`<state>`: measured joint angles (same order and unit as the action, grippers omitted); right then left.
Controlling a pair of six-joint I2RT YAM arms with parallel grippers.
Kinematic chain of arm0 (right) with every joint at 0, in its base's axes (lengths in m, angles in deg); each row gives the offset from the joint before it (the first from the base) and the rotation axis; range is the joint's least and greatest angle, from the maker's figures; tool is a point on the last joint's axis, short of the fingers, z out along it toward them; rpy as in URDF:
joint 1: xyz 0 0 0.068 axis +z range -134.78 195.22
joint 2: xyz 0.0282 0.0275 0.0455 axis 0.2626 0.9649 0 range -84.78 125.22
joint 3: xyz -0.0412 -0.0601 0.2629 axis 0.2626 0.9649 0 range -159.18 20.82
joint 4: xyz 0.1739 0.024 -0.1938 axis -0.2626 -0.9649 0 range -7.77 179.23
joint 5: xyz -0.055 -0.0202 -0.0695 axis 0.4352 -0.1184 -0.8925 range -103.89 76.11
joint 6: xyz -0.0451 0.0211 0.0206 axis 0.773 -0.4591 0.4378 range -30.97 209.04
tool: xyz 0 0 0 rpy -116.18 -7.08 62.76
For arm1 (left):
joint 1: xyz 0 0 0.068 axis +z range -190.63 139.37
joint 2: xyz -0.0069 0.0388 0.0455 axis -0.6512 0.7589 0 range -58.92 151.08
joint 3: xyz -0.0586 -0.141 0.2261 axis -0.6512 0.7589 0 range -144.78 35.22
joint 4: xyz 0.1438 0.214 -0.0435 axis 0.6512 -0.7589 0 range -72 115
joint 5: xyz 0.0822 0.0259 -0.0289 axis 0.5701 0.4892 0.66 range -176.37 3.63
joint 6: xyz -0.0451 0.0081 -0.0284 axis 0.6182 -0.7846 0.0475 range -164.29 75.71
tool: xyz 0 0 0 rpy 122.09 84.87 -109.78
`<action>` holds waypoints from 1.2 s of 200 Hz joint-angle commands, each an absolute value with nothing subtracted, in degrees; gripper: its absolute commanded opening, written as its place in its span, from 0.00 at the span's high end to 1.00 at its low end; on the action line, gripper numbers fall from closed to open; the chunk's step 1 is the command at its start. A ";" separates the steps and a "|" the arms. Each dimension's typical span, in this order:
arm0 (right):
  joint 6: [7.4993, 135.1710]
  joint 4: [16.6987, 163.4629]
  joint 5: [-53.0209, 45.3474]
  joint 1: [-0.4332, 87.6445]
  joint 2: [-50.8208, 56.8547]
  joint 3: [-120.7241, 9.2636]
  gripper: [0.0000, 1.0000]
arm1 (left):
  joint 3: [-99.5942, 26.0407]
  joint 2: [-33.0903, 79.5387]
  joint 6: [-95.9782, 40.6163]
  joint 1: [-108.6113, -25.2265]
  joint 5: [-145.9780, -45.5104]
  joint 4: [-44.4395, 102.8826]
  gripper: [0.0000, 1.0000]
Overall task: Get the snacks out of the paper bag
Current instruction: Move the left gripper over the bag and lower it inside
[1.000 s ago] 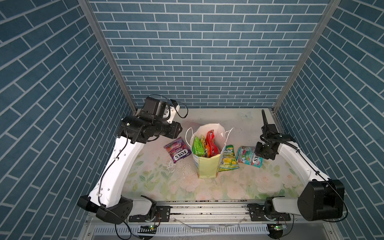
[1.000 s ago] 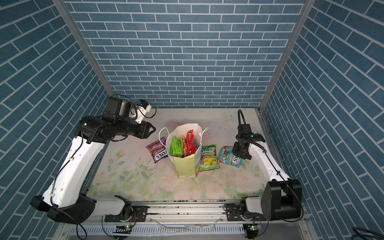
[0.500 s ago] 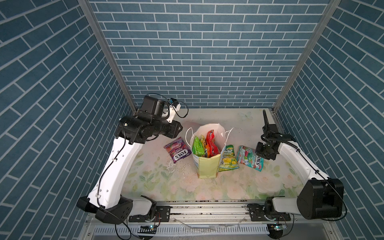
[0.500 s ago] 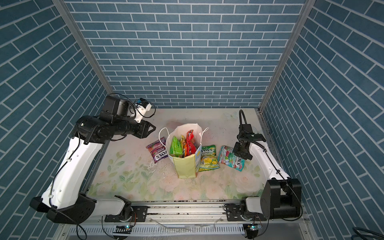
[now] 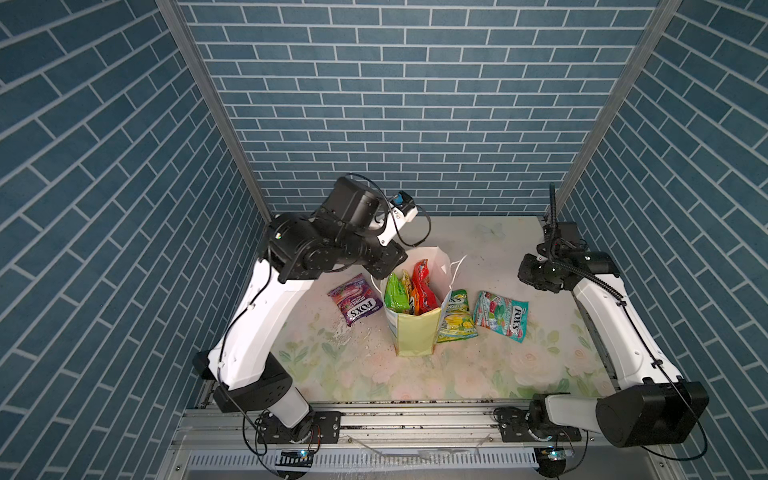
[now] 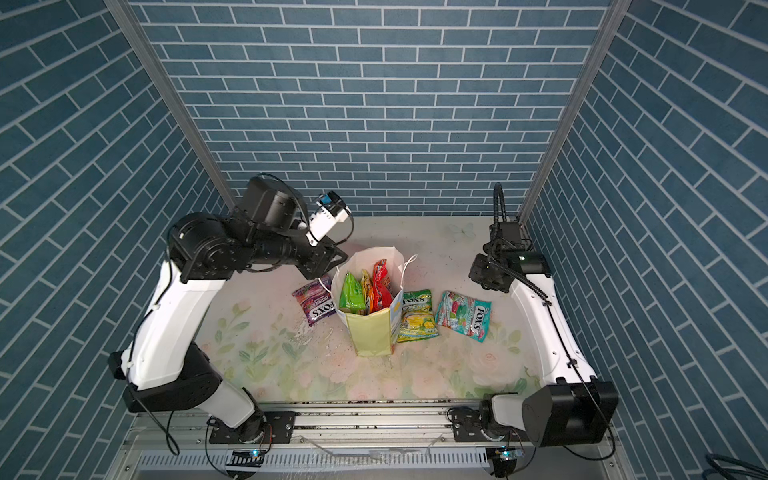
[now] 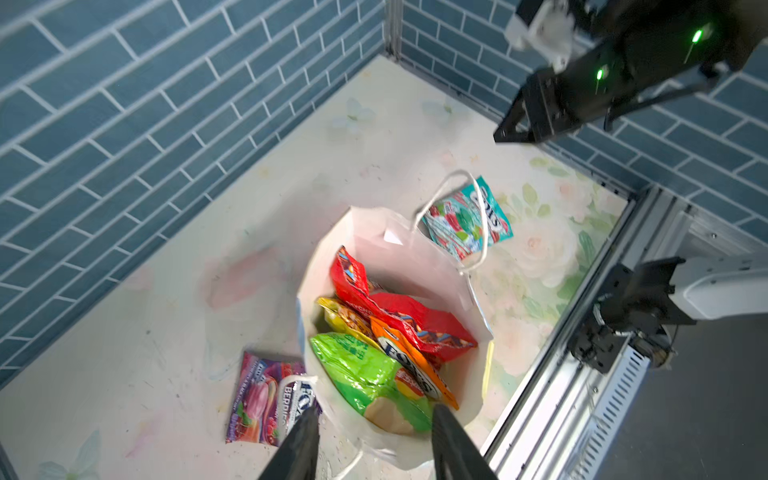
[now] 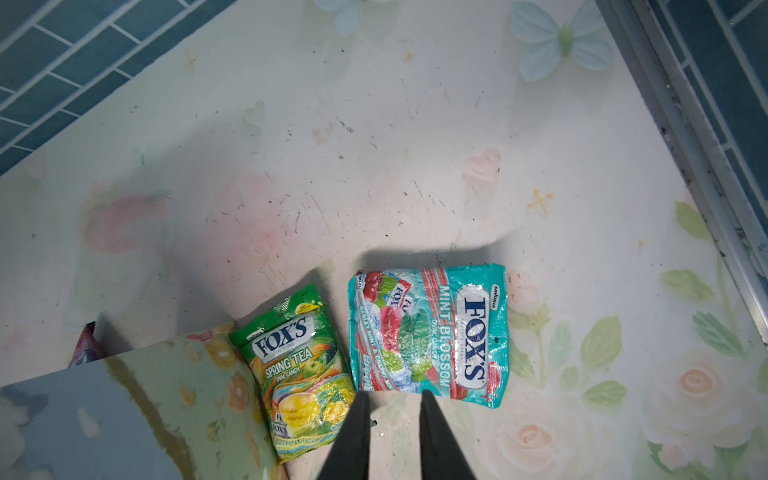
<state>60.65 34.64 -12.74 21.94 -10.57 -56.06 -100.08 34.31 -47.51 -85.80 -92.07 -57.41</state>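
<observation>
The paper bag (image 5: 413, 332) (image 7: 399, 249) stands upright mid-table, holding a green chip bag (image 7: 365, 374), a red pack (image 7: 399, 307) and an orange pack (image 7: 411, 361). On the table lie three more snacks: a purple FOX'S pack (image 5: 355, 304) left of the bag, a yellow-green FOX'S pack (image 8: 299, 365) against its right side, and a teal FOX'S pack (image 8: 432, 332) further right. My left gripper (image 7: 374, 419) (image 5: 388, 270) hovers open over the bag's left rim, above the green chip bag. My right gripper (image 8: 395, 401) (image 5: 530, 282) hangs slightly open and empty, well above the table.
The bag's two white cord handles (image 7: 469, 220) droop outward over its sides. A metal rail (image 5: 415, 415) runs along the table's front edge. Blue brick walls (image 5: 415, 124) close in the back and both sides.
My left gripper has swung right, from above the purple pack to the bag's rim. My right gripper has drawn back a little from the teal pack.
</observation>
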 commanded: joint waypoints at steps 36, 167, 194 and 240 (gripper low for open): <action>64.98 32.98 -9.26 21.65 -10.52 -56.96 0.77 | -98.03 39.87 -41.57 -90.73 -80.76 -68.73 0.54; 69.24 34.05 -6.51 21.17 -12.54 -54.93 0.78 | -94.65 49.62 -35.76 -86.24 -78.43 -65.70 0.49; 70.03 34.08 -6.44 20.92 -12.23 -54.85 0.78 | -95.97 51.48 -35.81 -86.16 -77.31 -66.79 0.50; 71.19 34.04 -6.24 20.35 -11.40 -55.20 0.78 | -94.03 52.35 -35.67 -85.65 -77.13 -66.30 0.51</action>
